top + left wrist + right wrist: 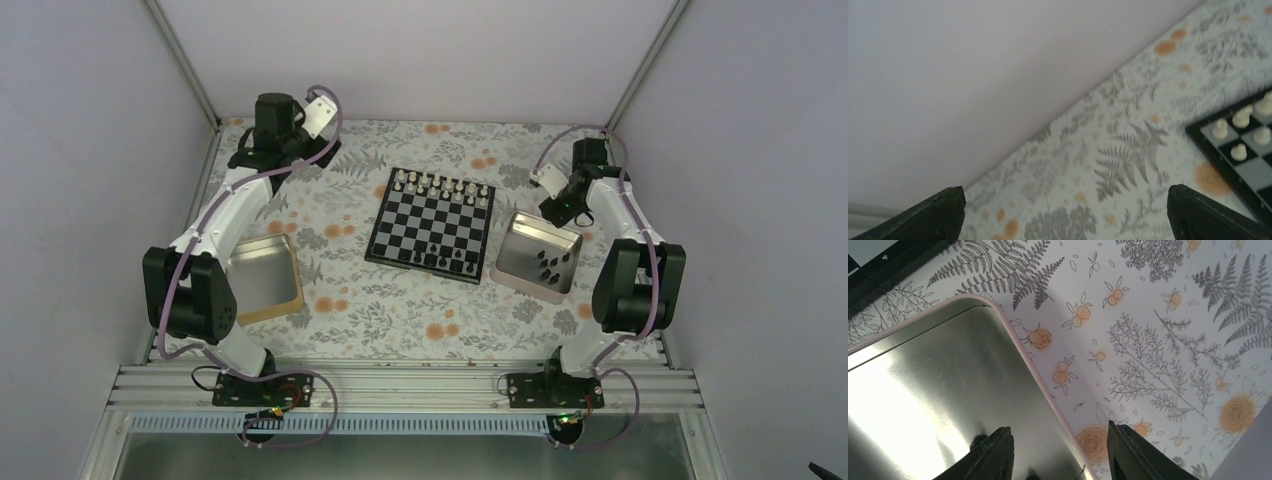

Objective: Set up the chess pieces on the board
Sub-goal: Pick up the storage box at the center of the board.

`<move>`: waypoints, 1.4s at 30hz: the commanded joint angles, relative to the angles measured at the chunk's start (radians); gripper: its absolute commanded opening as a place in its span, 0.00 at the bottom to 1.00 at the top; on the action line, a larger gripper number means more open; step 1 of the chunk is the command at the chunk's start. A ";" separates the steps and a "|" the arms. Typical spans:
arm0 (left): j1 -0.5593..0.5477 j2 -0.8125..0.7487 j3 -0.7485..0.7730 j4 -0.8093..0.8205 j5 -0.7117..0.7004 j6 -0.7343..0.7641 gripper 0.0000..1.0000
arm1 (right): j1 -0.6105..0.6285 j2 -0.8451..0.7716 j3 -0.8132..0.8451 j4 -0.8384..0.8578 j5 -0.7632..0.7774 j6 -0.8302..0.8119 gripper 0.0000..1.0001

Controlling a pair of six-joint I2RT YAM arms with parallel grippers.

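Plainly, the job is only part done. A few black chess pieces stand along the near edge of the chessboard, while a cluster of others lies in the silver tin just right of the board. The pale pieces fill the far rows.

The right end effector hovers over the far right corner of that tin, its fingers moderately apart and holding nothing. From there the loose black pieces lie toward the near side of the tin, back toward the arm's own base. Two dark shapes at the bottom of the right wrist view may be pieces, but I cannot tell. Whether the pieces stand or lie flat is too small to make out, so their long axis is unknown.

The left end effector is spread wide and empty over the far left corner of the bench, well apart from the tin. The right arm is much the nearer, so I judge the next pick is its to make.
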 commanded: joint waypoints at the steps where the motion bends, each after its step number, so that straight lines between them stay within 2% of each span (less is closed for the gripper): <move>1: 0.004 -0.031 -0.065 0.050 -0.056 0.000 1.00 | -0.008 0.022 -0.010 0.059 0.009 -0.116 0.50; 13: 0.006 0.010 -0.100 0.083 -0.090 -0.008 1.00 | -0.019 0.229 0.127 -0.030 -0.040 -0.244 0.48; 15: 0.007 0.020 -0.103 0.086 -0.095 -0.008 1.00 | -0.020 0.255 0.146 -0.038 -0.040 -0.248 0.43; 19: 0.014 0.040 -0.101 0.086 -0.101 -0.004 1.00 | -0.021 0.303 0.184 -0.053 -0.019 -0.251 0.17; 24: 0.016 0.066 -0.087 0.083 -0.099 -0.003 1.00 | -0.026 0.314 0.214 -0.084 -0.002 -0.257 0.07; 30: 0.016 0.077 -0.081 0.080 -0.094 -0.005 1.00 | -0.050 0.310 0.261 -0.141 -0.001 -0.253 0.05; 39: 0.015 0.064 -0.092 0.081 -0.091 -0.006 1.00 | -0.081 0.237 0.221 -0.129 0.062 -0.320 0.06; 42: 0.016 0.056 -0.096 0.083 -0.092 -0.006 1.00 | -0.118 0.227 0.267 -0.177 0.029 -0.333 0.05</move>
